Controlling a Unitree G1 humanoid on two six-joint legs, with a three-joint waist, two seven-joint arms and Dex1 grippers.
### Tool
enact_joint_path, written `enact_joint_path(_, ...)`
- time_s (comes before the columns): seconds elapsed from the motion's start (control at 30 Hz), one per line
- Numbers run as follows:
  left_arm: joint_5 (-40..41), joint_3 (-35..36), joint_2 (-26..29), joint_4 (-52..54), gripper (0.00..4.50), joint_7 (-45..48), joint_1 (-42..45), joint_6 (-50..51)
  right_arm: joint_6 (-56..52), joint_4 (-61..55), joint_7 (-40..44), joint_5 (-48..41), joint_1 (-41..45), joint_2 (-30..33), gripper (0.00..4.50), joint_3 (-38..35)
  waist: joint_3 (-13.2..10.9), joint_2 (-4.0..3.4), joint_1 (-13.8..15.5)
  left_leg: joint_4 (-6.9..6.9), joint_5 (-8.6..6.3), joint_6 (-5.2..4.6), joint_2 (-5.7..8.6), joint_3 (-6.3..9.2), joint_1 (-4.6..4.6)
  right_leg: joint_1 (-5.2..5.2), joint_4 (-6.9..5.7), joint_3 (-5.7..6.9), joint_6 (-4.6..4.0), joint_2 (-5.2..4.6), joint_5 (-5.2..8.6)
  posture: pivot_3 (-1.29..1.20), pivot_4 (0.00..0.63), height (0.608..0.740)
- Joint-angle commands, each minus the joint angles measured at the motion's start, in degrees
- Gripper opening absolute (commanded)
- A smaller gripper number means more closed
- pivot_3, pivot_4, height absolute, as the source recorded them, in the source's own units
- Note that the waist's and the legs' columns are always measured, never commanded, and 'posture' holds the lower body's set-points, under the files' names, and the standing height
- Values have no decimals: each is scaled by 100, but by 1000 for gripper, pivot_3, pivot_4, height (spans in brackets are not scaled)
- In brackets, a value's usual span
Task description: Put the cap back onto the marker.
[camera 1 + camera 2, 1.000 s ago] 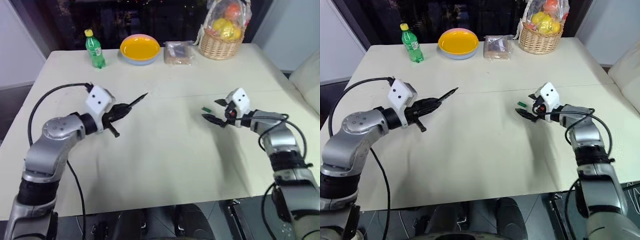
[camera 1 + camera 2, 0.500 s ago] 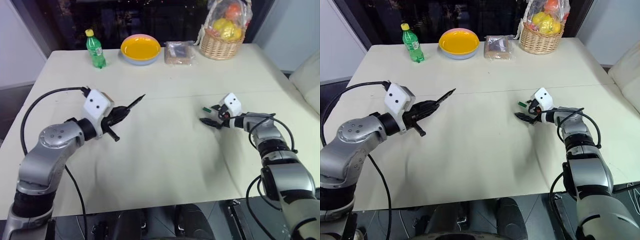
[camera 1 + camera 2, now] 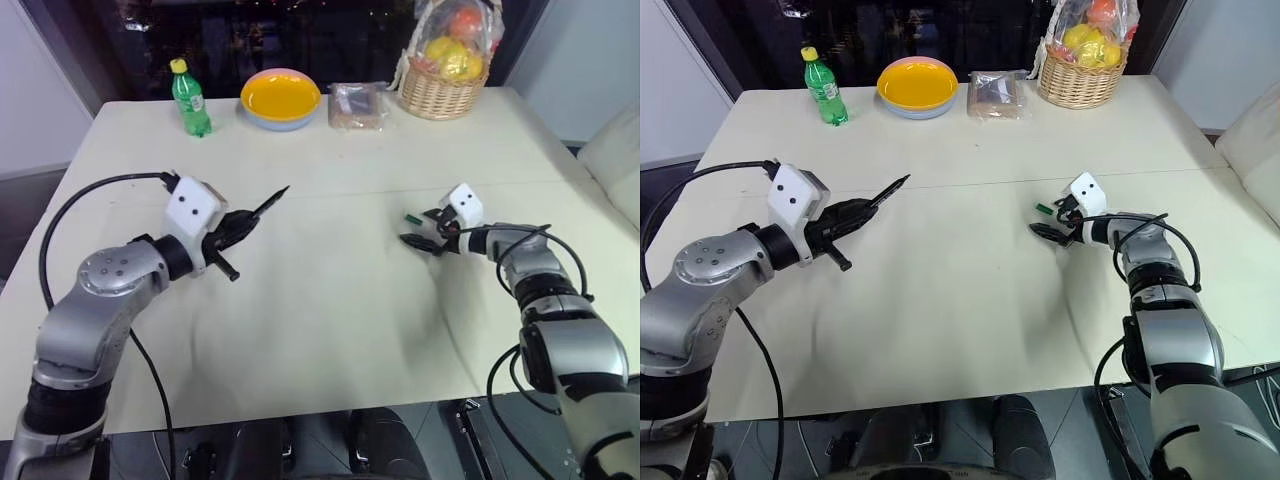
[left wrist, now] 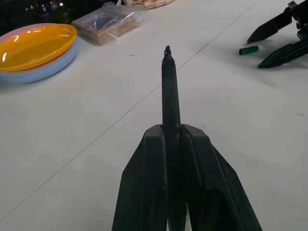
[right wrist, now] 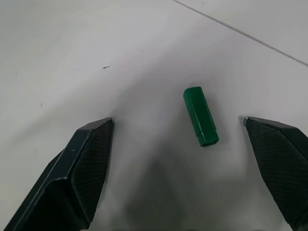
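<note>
**Marker clamped on the left, cap lying between the spread right fingers**

The left gripper (image 3: 238,226) has its jaws closed on the marker (image 4: 170,91), which sticks out past the fingertips and points toward two o'clock in the head view, its tip raised off the white table (image 3: 330,330). In the left wrist view the two black fingers (image 4: 144,192) squeeze the marker's lower end between them.

The right gripper (image 3: 422,228) sits low over the table at about three o'clock from the table's middle, its jaws spread wide and holding nothing. The cap (image 5: 200,116), a short green tube, lies flat on the table between the two fingertips, nearer one of them and touching neither. In the head view the cap (image 3: 410,218) lies just beyond the gripper's far finger tip, at roughly nine to ten o'clock from the gripper.

Marker tip and cap are well apart, with bare table between them.

Along the far edge, from ten o'clock round to one o'clock, stand a green bottle (image 3: 189,98) with a yellow lid, a stack of plates (image 3: 280,98) with a yellow one on top, a clear packet (image 3: 355,104) and a wicker basket (image 3: 438,95) of wrapped fruit.
</note>
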State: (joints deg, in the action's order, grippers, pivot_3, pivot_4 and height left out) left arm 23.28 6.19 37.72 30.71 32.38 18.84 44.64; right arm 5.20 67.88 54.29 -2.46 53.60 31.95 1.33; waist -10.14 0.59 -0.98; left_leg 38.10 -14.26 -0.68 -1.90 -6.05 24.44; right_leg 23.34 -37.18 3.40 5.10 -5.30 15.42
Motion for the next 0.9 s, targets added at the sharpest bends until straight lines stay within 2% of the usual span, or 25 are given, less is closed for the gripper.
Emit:
enact_joint_path(0.03, 45, 84, 21, 184, 48, -52, 121, -52, -239, 70, -6, -132, 300, -67, 4500, -252, 0, 0, -3, 0, 0, 0, 0, 0, 0, 0, 0, 0, 0, 0, 0, 0, 150, 740)
enact_joint_path(0.2, 39, 77, 4, 198, 48, -99, 133, -49, -533, 167, 53, -166, 441, -143, 4500, -397, 0, 0, 2, 0, 0, 0, 0, 0, 0, 1, -1, 0, 0, 0, 0, 0, 150, 740)
enact_joint_path(0.83, 45, 26, 10, 140, 48, -132, 223, -73, -494, 246, -82, 192, 381, -60, 4500, -335, 0, 0, -1, 0, 0, 0, 1, 0, 0, 1, -2, 0, 0, -1, 0, 0, 150, 740)
enact_joint_path(0.9, 46, 39, 21, 129, 0, -120, 217, -79, -505, 248, -75, 199, 377, -65, 3937, -344, 0, 0, -1, 0, 0, 0, 1, 0, 0, 1, -2, 0, 0, -1, 0, 0, 150, 740)
